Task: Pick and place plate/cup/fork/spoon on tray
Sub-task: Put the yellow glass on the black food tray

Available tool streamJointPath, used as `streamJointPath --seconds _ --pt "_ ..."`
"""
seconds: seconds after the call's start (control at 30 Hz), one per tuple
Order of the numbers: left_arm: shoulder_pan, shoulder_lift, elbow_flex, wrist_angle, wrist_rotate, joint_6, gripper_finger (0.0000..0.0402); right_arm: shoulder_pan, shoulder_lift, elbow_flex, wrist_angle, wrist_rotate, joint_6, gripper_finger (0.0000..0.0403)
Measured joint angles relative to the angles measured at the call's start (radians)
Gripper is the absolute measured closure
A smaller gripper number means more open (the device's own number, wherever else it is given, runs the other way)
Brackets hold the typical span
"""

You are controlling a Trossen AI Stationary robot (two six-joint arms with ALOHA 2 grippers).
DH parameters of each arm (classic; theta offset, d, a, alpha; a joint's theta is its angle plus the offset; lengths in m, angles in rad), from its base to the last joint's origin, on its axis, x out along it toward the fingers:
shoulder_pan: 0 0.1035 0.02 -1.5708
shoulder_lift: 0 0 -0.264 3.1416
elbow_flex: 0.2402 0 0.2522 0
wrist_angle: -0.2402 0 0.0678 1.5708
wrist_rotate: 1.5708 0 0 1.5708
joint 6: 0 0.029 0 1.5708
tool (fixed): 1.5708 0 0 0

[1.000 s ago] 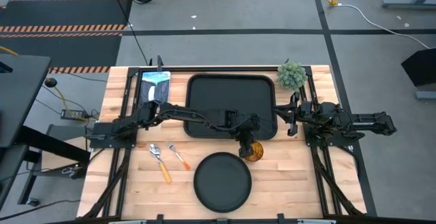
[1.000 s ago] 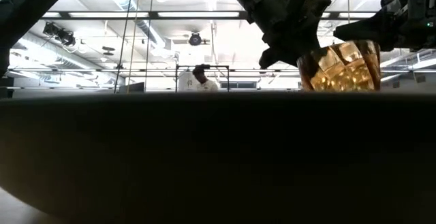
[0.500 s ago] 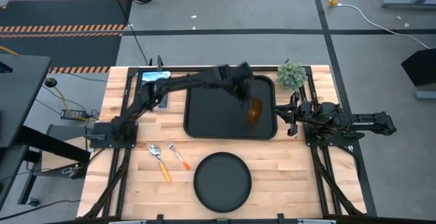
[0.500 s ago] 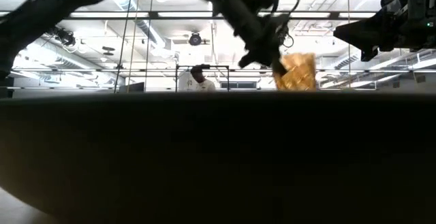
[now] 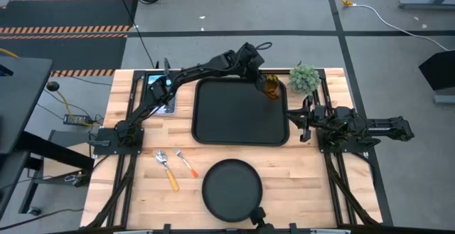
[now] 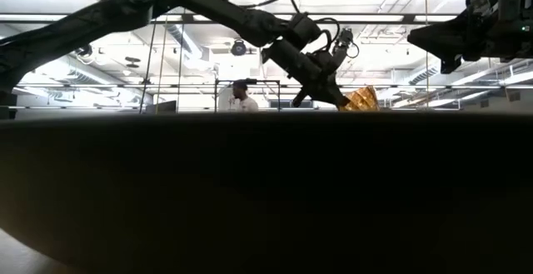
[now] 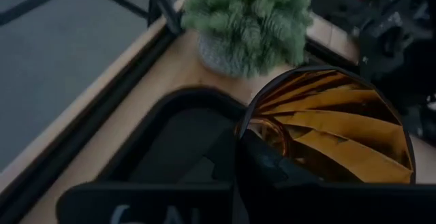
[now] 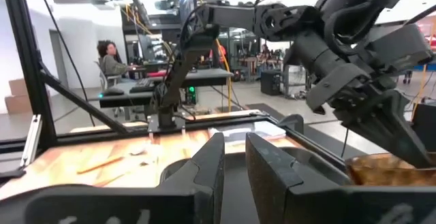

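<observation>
On the wooden counter [image 5: 298, 184], the cup [image 5: 271, 88] sits at the tray's [image 5: 240, 113] far right corner, apparently just above its floor, grasped by the left hand [image 5: 261, 83] beside the plant ball [image 5: 303, 78]. The right hand [image 5: 302, 126], nearly closed and empty, waits by the tray's right edge.

You see the amber cup [image 5: 271, 88] tilted over the far right corner of the black rectangular tray [image 5: 240, 131]. The round black plate [image 5: 232, 190] lies near, below the tray; the spoon [image 5: 166, 168] and fork [image 5: 187, 163] lie left of the plate.
</observation>
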Motion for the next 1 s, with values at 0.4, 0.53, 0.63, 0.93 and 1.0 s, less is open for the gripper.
streamJointPath --seconds 0.4,0.53,0.63,0.93,1.0 --pt "-0.001 0.002 0.023 -0.162 -0.100 0.131 0.0389 0.000 0.001 0.000 -0.001 0.003 0.000 0.0334" --pt "-0.004 0.002 0.022 -0.198 -0.164 0.173 0.0386 0.000 0.001 0.000 -0.001 0.003 0.000 0.0334" --pt "-0.005 0.000 0.022 -0.216 -0.189 0.192 0.0384 0.000 0.001 0.000 -0.001 0.003 0.000 0.0334" --pt "-0.005 0.000 0.022 -0.234 -0.209 0.199 0.0353 0.000 0.001 0.000 -0.001 0.003 0.000 0.0334" --pt "-0.005 -0.001 0.022 -0.232 -0.209 0.195 0.0329 0.000 0.001 0.000 -0.001 0.003 0.000 0.0334"
